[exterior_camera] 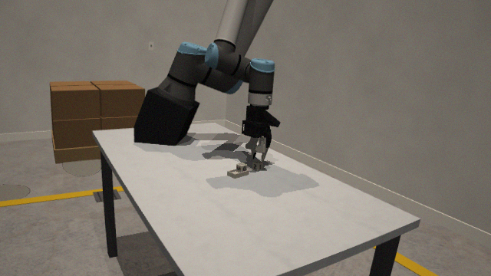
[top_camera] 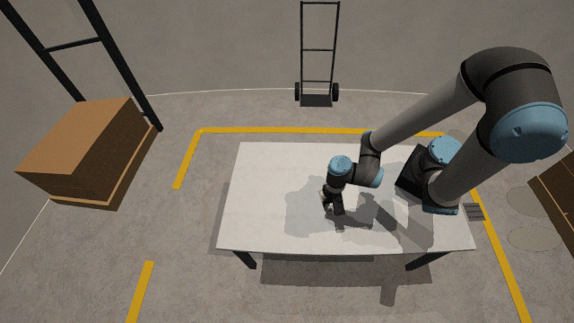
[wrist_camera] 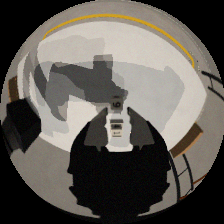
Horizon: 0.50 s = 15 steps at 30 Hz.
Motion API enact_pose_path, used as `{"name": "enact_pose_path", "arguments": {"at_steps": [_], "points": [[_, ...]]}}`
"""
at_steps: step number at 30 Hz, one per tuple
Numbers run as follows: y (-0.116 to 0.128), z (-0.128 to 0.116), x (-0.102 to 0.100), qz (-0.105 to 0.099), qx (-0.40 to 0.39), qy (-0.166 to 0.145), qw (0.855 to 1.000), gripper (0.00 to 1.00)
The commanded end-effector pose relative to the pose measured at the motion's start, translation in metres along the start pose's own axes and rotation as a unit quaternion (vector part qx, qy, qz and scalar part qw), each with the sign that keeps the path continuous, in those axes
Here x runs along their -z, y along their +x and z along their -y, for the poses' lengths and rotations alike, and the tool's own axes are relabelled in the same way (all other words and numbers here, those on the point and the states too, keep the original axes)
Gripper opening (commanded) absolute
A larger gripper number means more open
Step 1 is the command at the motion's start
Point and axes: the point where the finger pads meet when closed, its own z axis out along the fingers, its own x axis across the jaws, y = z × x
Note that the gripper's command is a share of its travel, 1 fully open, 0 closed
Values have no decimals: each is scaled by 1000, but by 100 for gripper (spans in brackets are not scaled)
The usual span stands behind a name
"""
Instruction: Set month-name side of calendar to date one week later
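Observation:
A small tan tray (exterior_camera: 236, 173) lies on the white table, with one number cube (exterior_camera: 242, 167) sitting in its far end. The second number cube (exterior_camera: 256, 165) rests on the table just beyond the tray. My gripper (exterior_camera: 256, 162) points straight down with its fingers lowered on both sides of this second cube, partly open and not clamped on it. In the wrist view the cube (wrist_camera: 116, 128) shows between the fingers, and the other cube (wrist_camera: 116, 103) lies just beyond them. The digits are too small to read. In the overhead view the gripper (top_camera: 330, 207) hides the cubes.
The arm's black base block (exterior_camera: 165, 115) stands at the table's back edge. Cardboard boxes (exterior_camera: 96, 115) are stacked on the floor behind the table. A hand truck (top_camera: 317, 58) stands by the far wall. Yellow floor tape (top_camera: 278, 130) rings the table.

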Motion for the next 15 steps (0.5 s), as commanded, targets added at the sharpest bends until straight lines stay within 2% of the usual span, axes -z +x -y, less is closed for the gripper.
{"name": "enact_pose_path", "arguments": {"at_steps": [1, 15], "points": [[-2, 2, -1, 1, 0, 0, 1000, 28], [-4, 3, -1, 2, 0, 0, 1000, 28]]}}
